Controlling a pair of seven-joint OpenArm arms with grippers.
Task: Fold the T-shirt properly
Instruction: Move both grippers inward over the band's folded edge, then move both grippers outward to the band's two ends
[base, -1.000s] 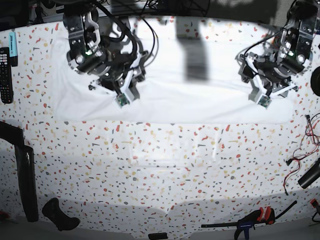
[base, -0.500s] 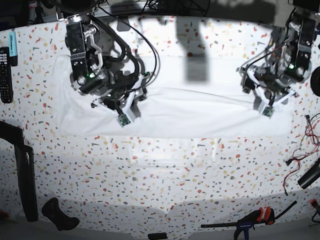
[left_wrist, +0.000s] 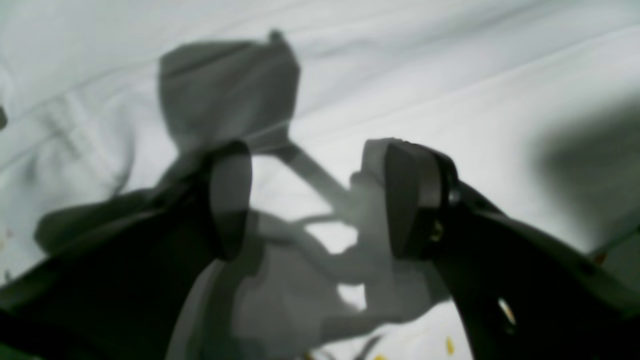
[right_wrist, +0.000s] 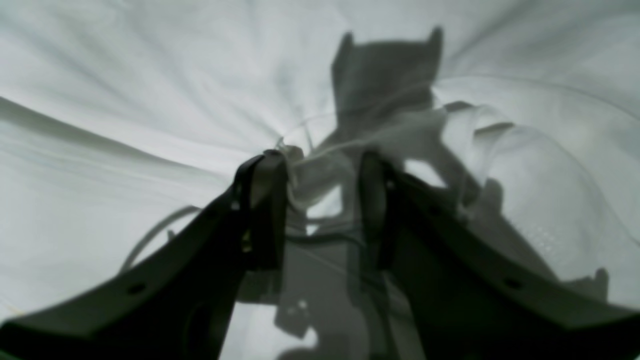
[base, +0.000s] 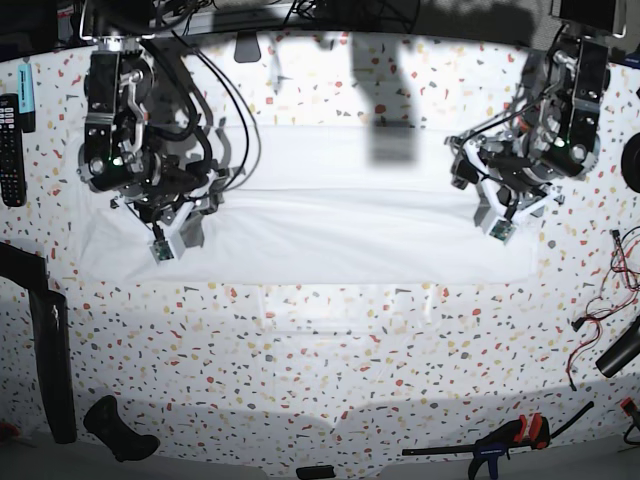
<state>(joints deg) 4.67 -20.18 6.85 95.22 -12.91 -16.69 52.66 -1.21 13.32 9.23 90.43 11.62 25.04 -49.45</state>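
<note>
- White, soft, wrinkly cloth T-shirt lies spread across the speckled table.
- My left end effector gapes, released.
- My right end effector is part open over the cloth.
- Limp and light, I judge; best gripped at hems.

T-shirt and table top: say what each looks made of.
T-shirt: soft white woven or knit cloth, matte; it wrinkles and shows a stitched hem in the wrist views. Table: hard, smooth white surface with coloured speckles, terrazzo-like; possibly only a printed laminate.
</note>
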